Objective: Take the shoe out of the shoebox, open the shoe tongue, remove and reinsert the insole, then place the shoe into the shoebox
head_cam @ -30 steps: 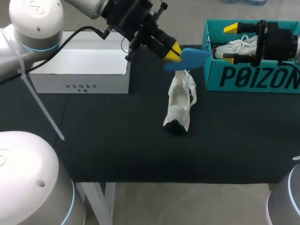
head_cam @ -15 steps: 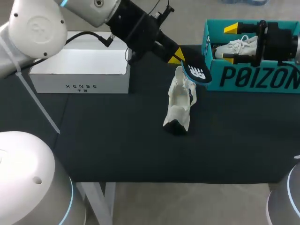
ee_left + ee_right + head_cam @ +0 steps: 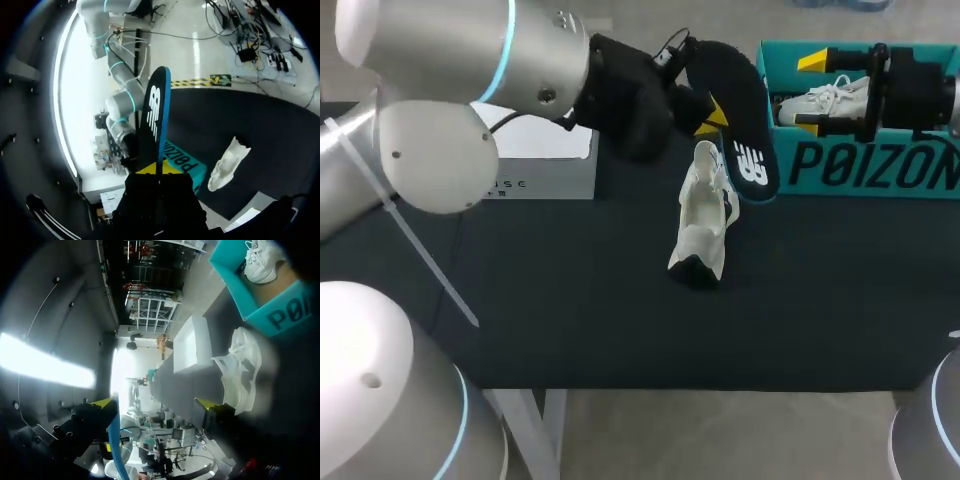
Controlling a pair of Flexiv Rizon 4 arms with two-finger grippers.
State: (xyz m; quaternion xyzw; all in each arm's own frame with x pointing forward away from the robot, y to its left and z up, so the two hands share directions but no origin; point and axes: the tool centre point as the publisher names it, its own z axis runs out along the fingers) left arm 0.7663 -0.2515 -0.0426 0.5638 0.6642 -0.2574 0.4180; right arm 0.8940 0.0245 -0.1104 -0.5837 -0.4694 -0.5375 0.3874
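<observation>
Insole [image 3: 744, 105]: thin, light, floppy foam, I judge best pinched at an edge, held well above the shoe [image 3: 703, 222] standing on the table [image 3: 570, 300], my left jaws clamped on it, my right jaws apart beyond the shoe at the shoebox [image 3: 850, 165].

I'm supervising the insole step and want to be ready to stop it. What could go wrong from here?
1. The white shoe sits unheld on the dark table; the right gripper is open at the teal cardboard shoebox, so pushing may tip it.
2. The left gripper pinches the black, blue-edged insole by its side edge; it could bend or snag.
</observation>
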